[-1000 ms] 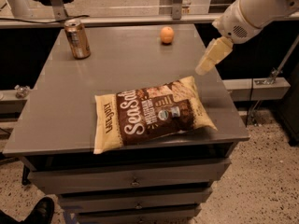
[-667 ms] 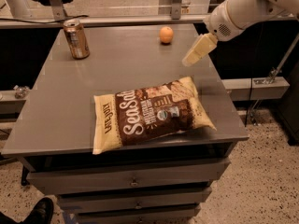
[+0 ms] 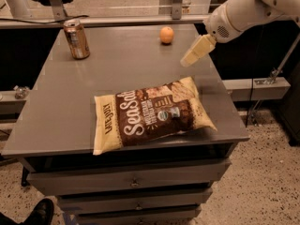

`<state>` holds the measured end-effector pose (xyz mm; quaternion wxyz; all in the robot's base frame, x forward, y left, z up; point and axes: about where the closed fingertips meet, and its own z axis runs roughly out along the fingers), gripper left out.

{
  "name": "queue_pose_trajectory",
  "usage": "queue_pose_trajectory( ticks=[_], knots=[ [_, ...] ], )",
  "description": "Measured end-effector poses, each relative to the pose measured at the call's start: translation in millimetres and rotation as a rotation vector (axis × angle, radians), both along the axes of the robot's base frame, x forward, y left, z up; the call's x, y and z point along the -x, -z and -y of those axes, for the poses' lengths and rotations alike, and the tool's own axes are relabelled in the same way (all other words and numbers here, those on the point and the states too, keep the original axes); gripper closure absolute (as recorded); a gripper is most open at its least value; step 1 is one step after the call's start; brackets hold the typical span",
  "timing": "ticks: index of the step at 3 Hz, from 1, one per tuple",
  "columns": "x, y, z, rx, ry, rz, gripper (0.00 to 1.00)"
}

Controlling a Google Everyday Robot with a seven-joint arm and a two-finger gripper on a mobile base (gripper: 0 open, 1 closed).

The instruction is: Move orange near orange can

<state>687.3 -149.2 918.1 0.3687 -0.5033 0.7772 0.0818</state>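
Floor, near left: a dark shoe (image 3: pixel 40 212) shows at the bottom corner, on speckled flooring.
Cabinet front: grey drawers (image 3: pixel 131 184) are stacked below the top, each with a small pull at its centre.
Table (image 3: pixel 131 64): a flat grey top that carries three items.
Snack bag (image 3: pixel 150 114): large, brown and cream, lying flat on the near half of the top. Its long side runs slightly askew, and its near left corner reaches the front edge.
Gripper (image 3: pixel 186 60): cream-coloured, at the end of a white arm coming in from the upper right. It points down and to the left, above the right part of the top, beyond the bag's far right corner.
Gripper state: nothing is held. From this side it cannot be judged whether it is spread or closed.
Orange (image 3: pixel 166 35): rests on the far part of the top, right of centre. It is near the gripper, up and to the left of its tip, and not touching it.
Orange can (image 3: pixel 76 39): stands upright near the far left corner, silver rim on top.
Orange to can: well apart, with bare tabletop between them.
Background: a pale rail (image 3: pixel 140 20) runs behind the far edge.
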Motion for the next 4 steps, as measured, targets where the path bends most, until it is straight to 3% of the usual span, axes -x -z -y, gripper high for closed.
queue_pose_trajectory(
  ticks=[1, 3, 4],
  knots=[
    [-26, 16, -12, -0.066, 0.045, 0.011, 0.00],
    [-107, 48, -27, -0.232, 0.174, 0.059, 0.00],
    [-144, 54, -43, -0.305, 0.207, 0.084, 0.00]
  ],
)
